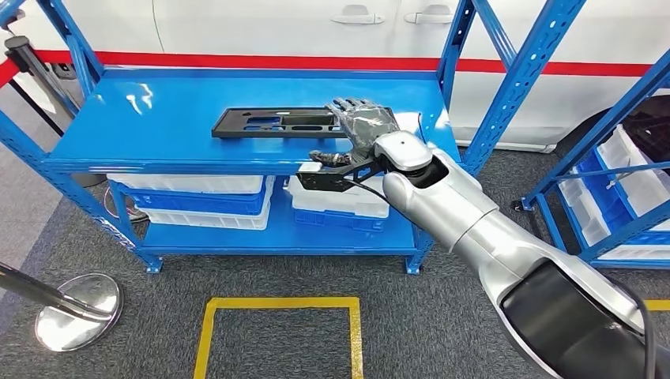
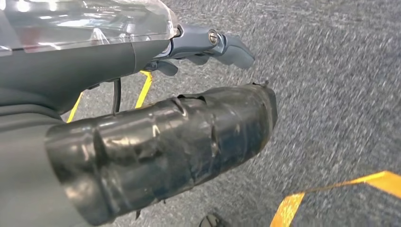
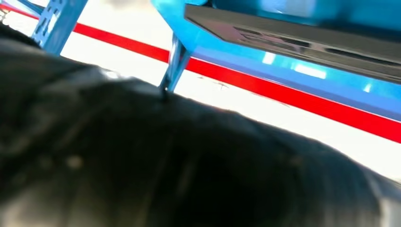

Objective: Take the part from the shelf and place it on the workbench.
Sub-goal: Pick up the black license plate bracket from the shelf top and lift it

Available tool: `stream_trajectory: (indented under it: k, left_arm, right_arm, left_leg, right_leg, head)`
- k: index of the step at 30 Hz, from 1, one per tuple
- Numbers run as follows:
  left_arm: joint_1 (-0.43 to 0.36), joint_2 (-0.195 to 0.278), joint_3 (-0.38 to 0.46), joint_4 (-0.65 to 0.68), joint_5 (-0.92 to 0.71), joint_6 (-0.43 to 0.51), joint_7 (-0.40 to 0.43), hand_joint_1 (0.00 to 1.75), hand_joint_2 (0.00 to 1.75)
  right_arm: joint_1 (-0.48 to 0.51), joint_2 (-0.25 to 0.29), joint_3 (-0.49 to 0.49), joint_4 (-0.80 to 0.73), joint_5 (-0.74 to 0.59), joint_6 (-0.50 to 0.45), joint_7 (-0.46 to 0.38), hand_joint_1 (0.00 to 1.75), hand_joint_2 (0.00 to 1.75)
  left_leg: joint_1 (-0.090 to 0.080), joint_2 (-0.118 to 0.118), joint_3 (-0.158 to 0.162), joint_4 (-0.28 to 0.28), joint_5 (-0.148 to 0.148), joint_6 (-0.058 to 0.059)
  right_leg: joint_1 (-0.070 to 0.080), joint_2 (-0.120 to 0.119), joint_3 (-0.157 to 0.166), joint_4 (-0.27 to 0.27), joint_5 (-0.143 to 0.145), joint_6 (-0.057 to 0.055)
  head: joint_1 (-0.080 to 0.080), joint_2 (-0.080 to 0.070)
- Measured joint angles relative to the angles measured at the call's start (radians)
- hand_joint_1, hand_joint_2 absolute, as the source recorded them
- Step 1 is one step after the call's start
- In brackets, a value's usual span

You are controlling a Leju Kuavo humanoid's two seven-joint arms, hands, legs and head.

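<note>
- The part [image 1: 276, 122], a flat black plate with slots cut through it, lies on the top board of the blue shelf [image 1: 158, 126], toward the right half.
- My right hand [image 1: 359, 126] lies flat over the part's right end, fingers stretched out along it and thumb out toward the shelf's front edge; it rests on the part, but I cannot tell whether it grips it.
- In the right wrist view the part [image 3: 293, 42] shows edge-on against the blue board; no writing readable on it.
- My left hand [image 2: 165, 151] hangs over grey carpet [image 2: 331, 94] with yellow floor tape [image 2: 331, 189]; its fingers are in view, and it is open and empty.
- White and blue bins [image 1: 197, 197] sit on the lower board.
- A white vehicle side with a red stripe [image 1: 316, 61] stands behind; no lettering legible.
</note>
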Motion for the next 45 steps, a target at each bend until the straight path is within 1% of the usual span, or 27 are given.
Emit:
stream_trajectory:
  k: [2,3,5,6,7,8,10,12,14,17,18,20,22,23,24,26,27,30,33,36,37,38,39,41,42,43,45]
  left_arm:
    - [-0.001,0.0,0.0,0.0,0.0,0.0,0.0,0.0,0.0]
    - [-0.001,0.001,0.0,0.0,0.0,0.001,0.0,0.0,0.0]
    - [-0.001,0.003,0.0,0.0,-0.003,0.002,0.0,0.0,0.0]
    - [-0.001,0.003,0.0,0.0,-0.005,0.002,0.0,0.0,0.0]
    - [0.0,0.003,0.0,0.0,-0.007,0.003,0.0,0.0,0.0]
    - [0.001,0.003,0.0,0.0,-0.008,0.004,0.0,0.0,0.0]
    - [0.002,0.003,0.0,0.0,-0.009,0.006,0.0,0.0,0.0]
    - [0.001,0.004,0.0,0.0,-0.009,0.007,-0.001,0.0,0.0]
    - [-0.002,0.003,0.0,0.0,-0.009,0.008,-0.001,0.0,0.0]
    - [-0.003,0.002,0.0,0.0,-0.008,0.006,-0.003,0.0,0.0]
    - [-0.003,0.002,0.0,0.0,-0.009,0.006,-0.003,0.0,0.0]
    - [-0.004,0.002,0.0,0.0,-0.01,0.006,-0.004,0.0,0.0]
    - [-0.004,0.002,0.0,0.0,-0.011,0.005,-0.006,0.0,0.0]
    - [-0.004,0.001,0.0,0.0,-0.011,0.005,-0.007,0.0,0.0]
    - [-0.004,0.001,0.0,0.0,-0.011,0.005,-0.007,0.0,0.0]
    - [-0.004,0.0,0.0,0.0,-0.011,0.005,-0.01,0.0,0.0]
    - [-0.004,0.0,0.0,0.0,-0.011,0.005,-0.011,0.0,0.0]
    - [-0.006,-0.005,0.0,0.0,-0.011,0.003,-0.014,0.0,0.0]
    - [-0.009,-0.008,0.0,0.0,-0.013,0.004,-0.016,0.0,0.0]
    - [-0.008,-0.008,0.0,0.0,-0.019,0.007,-0.013,0.0,0.0]
    - [-0.008,-0.008,0.0,0.0,-0.02,0.008,-0.012,0.0,0.0]
    - [-0.007,-0.008,0.0,0.0,-0.021,0.008,-0.012,0.0,0.0]
    - [-0.007,-0.008,0.0,0.0,-0.021,0.008,-0.011,0.0,0.0]
    - [-0.006,-0.008,0.0,0.0,-0.022,0.008,-0.011,0.0,0.0]
    - [-0.006,-0.008,0.0,0.0,-0.022,0.008,-0.011,0.0,0.0]
    - [-0.006,-0.008,0.0,0.0,-0.022,0.008,-0.011,0.0,0.0]
    - [-0.007,-0.009,0.0,0.0,-0.024,0.008,-0.01,0.0,0.0]
  right_arm:
    - [-0.002,0.0,0.0,0.0,0.0,-0.001,0.0,0.0,0.0]
    - [-0.003,0.0,0.0,0.0,0.0,-0.001,0.0,0.0,0.0]
    - [-0.001,0.0,0.0,0.0,0.0,-0.001,0.0,0.0,0.0]
    - [0.003,-0.001,0.0,0.0,0.0,-0.001,-0.001,0.0,0.0]
    - [0.007,-0.002,0.0,0.0,0.0,-0.001,-0.003,0.0,0.0]
    - [0.01,-0.005,0.0,0.0,0.001,-0.001,-0.004,0.0,0.0]
    - [0.012,-0.011,0.0,0.0,0.001,-0.002,-0.007,0.0,0.0]
    - [0.01,-0.017,0.0,0.001,0.001,-0.002,-0.009,0.0,0.0]
    - [0.009,-0.022,0.0,0.001,0.001,-0.002,-0.012,0.0,0.0]
    - [0.005,-0.027,0.0,0.0,0.001,0.0,-0.015,0.0,0.0]
    - [0.001,-0.029,0.0,0.0,0.001,0.0,-0.015,0.0,0.0]
    - [-0.001,-0.034,0.0,0.001,0.002,0.003,-0.016,0.0,0.0]
    - [0.006,-0.037,0.0,0.002,0.006,0.005,-0.02,0.0,0.0]
    - [0.009,-0.039,0.0,0.003,0.008,0.005,-0.023,0.0,0.0]
    - [0.011,-0.039,0.0,0.003,0.009,0.004,-0.025,0.0,0.0]
    - [0.012,-0.04,0.0,0.003,0.011,0.002,-0.027,0.0,0.0]
    - [0.012,-0.041,0.0,0.003,0.011,0.001,-0.027,0.0,0.0]
    - [0.012,-0.042,0.0,0.002,0.012,0.0,-0.028,0.0,0.0]
    - [0.01,-0.043,0.0,0.0,0.014,0.0,-0.029,0.0,0.0]
    - [0.01,-0.04,0.0,0.0,0.02,0.001,-0.031,0.0,0.0]
    - [0.013,-0.039,0.0,-0.001,0.021,0.001,-0.032,0.0,0.0]
    - [0.017,-0.038,0.0,-0.001,0.023,0.002,-0.033,0.0,0.0]
    - [0.019,-0.038,0.0,-0.001,0.023,0.002,-0.033,0.0,0.0]
    - [0.021,-0.038,0.001,-0.001,0.024,0.002,-0.033,0.0,0.0]
    - [0.02,-0.038,0.001,-0.001,0.024,0.002,-0.033,0.0,0.0]
    - [0.019,-0.038,0.001,-0.001,0.024,0.002,-0.033,0.0,0.0]
    - [0.019,-0.038,0.001,-0.001,0.024,0.002,-0.033,0.0,0.0]
  left_leg:
    - [-0.001,0.002,-0.007,0.027,-0.02,-0.005]
    - [-0.003,0.003,-0.028,0.07,-0.042,-0.005]
    - [-0.006,0.003,-0.098,0.194,-0.091,-0.006]
    - [-0.007,0.003,-0.13,0.244,-0.101,-0.006]
    - [-0.008,0.003,-0.149,0.263,-0.092,-0.007]
    - [-0.008,0.003,-0.149,0.244,-0.064,-0.006]
    - [-0.009,0.003,-0.106,0.131,0.014,-0.004]
    - [-0.013,0.003,-0.063,0.038,0.047,0.002]
    - [-0.017,0.001,-0.053,0.016,0.039,0.009]
    - [-0.011,0.003,-0.037,0.002,0.037,0.022]
    - [-0.008,0.004,-0.03,-0.003,0.036,0.026]
    - [-0.007,0.005,-0.021,-0.006,0.03,0.033]
    - [-0.006,0.004,-0.012,-0.006,0.022,0.034]
    - [-0.005,0.003,-0.005,-0.006,0.016,0.033]
    - [-0.004,0.003,0.003,-0.006,0.011,0.031]
    - [-0.002,0.002,0.02,-0.008,-0.002,0.023]
    - [-0.001,0.001,0.024,-0.01,-0.006,0.016]
    - [0.001,0.001,0.027,-0.018,-0.009,-0.004]
    - [0.003,0.004,0.02,0.014,-0.035,-0.013]
    - [0.0,0.004,-0.086,0.203,-0.106,-0.014]
    - [-0.001,0.004,-0.121,0.252,-0.114,-0.015]
    - [-0.002,0.004,-0.14,0.266,-0.102,-0.015]
    - [-0.002,0.004,-0.138,0.241,-0.071,-0.015]
    - [-0.003,0.004,-0.092,0.117,0.012,-0.011]
    - [-0.004,0.004,-0.066,0.057,0.038,-0.009]
    - [-0.006,0.003,-0.049,0.019,0.049,-0.005]
    - [-0.01,0.001,-0.041,-0.001,0.044,0.003]
  right_leg:
    - [-0.005,-0.001,0.022,-0.026,0.004,-0.01]
    - [-0.007,-0.002,0.032,-0.036,0.005,-0.014]
    - [-0.002,-0.001,0.04,-0.036,-0.002,-0.02]
    - [0.0,-0.001,0.042,-0.034,-0.007,-0.022]
    - [0.002,0.0,0.044,-0.03,-0.012,-0.022]
    - [0.003,0.002,0.048,-0.026,-0.019,-0.021]
    - [0.004,0.004,0.055,-0.012,-0.036,-0.017]
    - [0.006,0.006,0.053,0.005,-0.052,-0.008]
    - [0.007,0.007,0.049,0.011,-0.058,0.0]
    - [0.006,0.006,0.046,0.028,-0.074,0.014]
    - [0.004,0.005,0.029,0.063,-0.091,0.021]
    - [-0.008,0.003,-0.042,0.187,-0.133,0.035]
    - [-0.019,0.001,-0.112,0.282,-0.143,0.043]
    - [-0.024,0.0,-0.123,0.279,-0.12,0.045]
    - [-0.026,-0.001,-0.112,0.236,-0.08,0.045]
    - [-0.025,-0.002,-0.06,0.101,0.002,0.04]
    - [-0.021,-0.002,-0.036,0.048,0.022,0.035]
    - [-0.008,-0.002,-0.014,0.003,0.013,0.019]
    - [-0.014,-0.003,0.015,-0.028,0.011,0.004]
    - [-0.009,-0.003,0.034,-0.036,0.001,-0.012]
    - [-0.006,-0.002,0.038,-0.035,-0.004,-0.015]
    - [-0.004,-0.001,0.042,-0.033,-0.009,-0.015]
    - [-0.003,0.0,0.048,-0.03,-0.016,-0.014]
    - [-0.003,0.001,0.062,-0.023,-0.031,-0.008]
    - [-0.001,0.002,0.064,-0.016,-0.039,-0.004]
    - [0.001,0.003,0.064,-0.011,-0.045,0.0]
    - [0.004,0.005,0.059,-0.006,-0.05,0.008]
  head:
    - [0.0,0.0]
    - [-0.001,0.0]
    - [-0.001,0.0]
    - [-0.001,0.0]
    - [-0.001,0.0]
    - [-0.001,0.0]
    - [-0.001,0.0]
    - [-0.001,0.0]
    - [0.0,0.0]
    - [0.0,0.0]
    - [0.0,0.0]
    - [0.001,0.0]
    - [0.002,0.0]
    - [0.002,0.0]
    - [0.002,0.0]
    - [0.002,0.0]
    - [0.002,0.0]
    - [0.002,0.0]
    - [0.001,0.0]
    - [0.001,0.0]
    - [0.001,0.0]
    - [0.001,0.0]
    - [0.001,0.0]
    - [0.001,0.0]
    - [0.001,0.0]
    - [0.002,0.0]
    - [0.002,0.0]
